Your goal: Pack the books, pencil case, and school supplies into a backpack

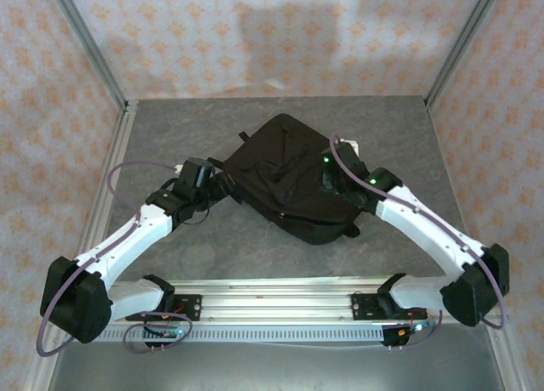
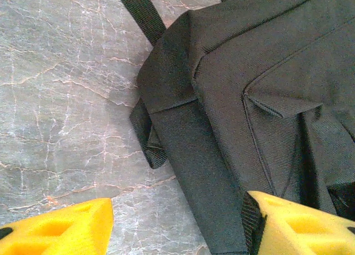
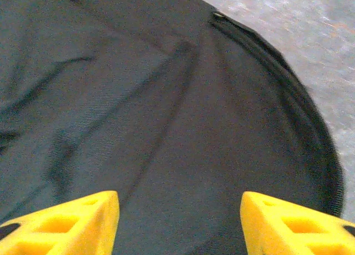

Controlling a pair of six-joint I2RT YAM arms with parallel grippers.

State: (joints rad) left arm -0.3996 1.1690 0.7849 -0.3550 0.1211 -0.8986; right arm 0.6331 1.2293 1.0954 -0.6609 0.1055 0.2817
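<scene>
Although the top external camera gives the whole layout, it hides the fingers of both arms against the dark fabric. In this view the backpack [image 1: 289, 174] lies flat in the middle of the grey table [image 1: 170, 127], turned like a diamond, with one corner toward the upper part of the frame. The left gripper [image 1: 223, 185] sits at the left corner of the bag, and the right gripper [image 1: 327, 183] is over its right half, where two small green lights shine on the arm. From here I cannot tell how wide the pincers stand.

The left wrist view answers this for the left gripper [image 2: 177, 233]. Its two yellow fingers [image 2: 55, 230] are at the bottom of the frame and stand wide apart, with nothing pinched between them. One finger is over the bare marbled table [image 2: 55, 72] at the lower left. The other is at the lower right, over the edge of the backpack [image 2: 249, 72]. This view also shows a sewn pocket flap on the right side and a black strap [image 2: 141, 14] running out at the top.

The right wrist view shows the right gripper [image 3: 177, 222] with its yellow fingers [image 3: 72, 224] also wide apart and holding nothing. Both are above the black cloth of the backpack [image 3: 166, 100], but whether they touch it I cannot tell. A closed zip [image 3: 266, 50] curves along the bag's rounded edge at the right, and a strip of table [image 3: 310, 22] appears in the upper right corner. The picture is a little blurred.
</scene>
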